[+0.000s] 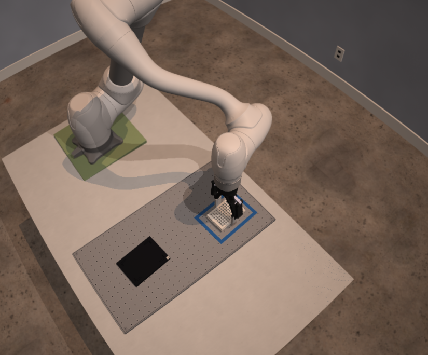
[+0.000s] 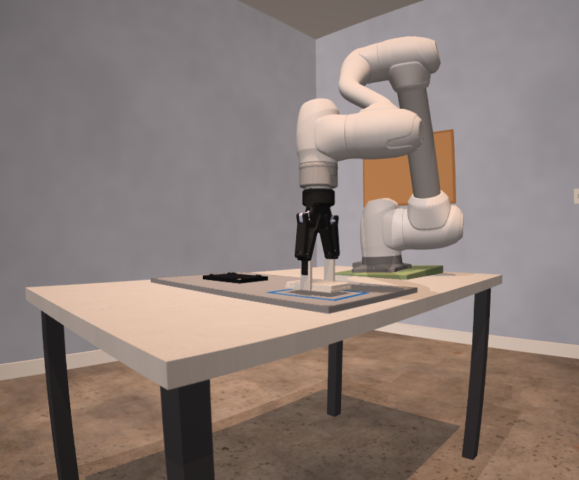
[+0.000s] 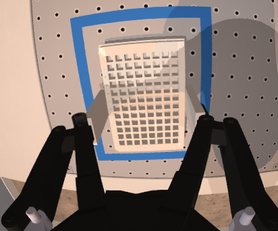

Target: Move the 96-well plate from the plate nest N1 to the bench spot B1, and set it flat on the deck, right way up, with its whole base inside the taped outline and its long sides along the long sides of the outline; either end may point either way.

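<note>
The white 96-well plate (image 1: 220, 218) is right way up, held level and very low over the blue taped outline B1 on the grey perforated deck. My gripper (image 1: 227, 214) is shut on the plate, its fingers on the two long sides. In the wrist view the plate (image 3: 143, 94) lies inside the blue outline, its long sides along the outline's long sides. From the side, the plate (image 2: 318, 283) is just above the outline (image 2: 318, 295), under the gripper (image 2: 318, 274); I cannot tell whether it touches the deck.
The black plate nest N1 (image 1: 142, 260) lies empty at the deck's other end, also in the side view (image 2: 234, 277). The arm's base stands on a green pad (image 1: 99, 144) at the table's back. The deck's edge runs close beside the outline.
</note>
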You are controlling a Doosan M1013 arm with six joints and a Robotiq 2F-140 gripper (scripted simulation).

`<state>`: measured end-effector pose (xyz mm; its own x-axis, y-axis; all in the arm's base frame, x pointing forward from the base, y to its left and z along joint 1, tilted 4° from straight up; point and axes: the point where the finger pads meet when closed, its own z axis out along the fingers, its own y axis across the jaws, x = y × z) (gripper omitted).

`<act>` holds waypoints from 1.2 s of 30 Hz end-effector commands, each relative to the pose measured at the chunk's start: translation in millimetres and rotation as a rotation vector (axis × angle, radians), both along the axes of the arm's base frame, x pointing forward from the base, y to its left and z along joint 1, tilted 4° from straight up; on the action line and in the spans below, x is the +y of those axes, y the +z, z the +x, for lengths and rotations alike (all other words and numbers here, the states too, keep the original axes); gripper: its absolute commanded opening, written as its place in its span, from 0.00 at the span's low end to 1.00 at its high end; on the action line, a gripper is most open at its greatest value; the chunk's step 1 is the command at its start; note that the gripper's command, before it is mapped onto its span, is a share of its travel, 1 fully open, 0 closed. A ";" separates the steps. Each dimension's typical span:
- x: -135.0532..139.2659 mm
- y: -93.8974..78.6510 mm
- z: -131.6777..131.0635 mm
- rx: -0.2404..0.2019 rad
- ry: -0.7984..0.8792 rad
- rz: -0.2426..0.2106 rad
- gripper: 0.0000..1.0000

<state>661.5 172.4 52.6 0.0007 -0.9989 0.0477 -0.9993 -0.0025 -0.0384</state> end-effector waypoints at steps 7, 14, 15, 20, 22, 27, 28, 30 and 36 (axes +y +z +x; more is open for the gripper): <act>0.0 -1.2 0.0 0.000 0.000 0.000 0.00; -0.1 -2.3 0.1 0.000 0.000 0.000 0.00; -0.1 -2.5 0.1 0.000 0.000 0.000 0.00; -0.1 -3.0 0.1 0.000 0.000 0.000 0.00; -0.1 -3.3 0.1 0.000 0.000 0.000 0.00; -0.2 -4.2 0.1 0.000 0.000 0.000 0.00; -0.2 -4.3 0.2 0.000 0.000 0.000 0.00; -0.2 -4.7 0.2 0.000 0.000 0.000 0.00; -0.2 -5.3 0.2 0.000 0.000 0.000 0.00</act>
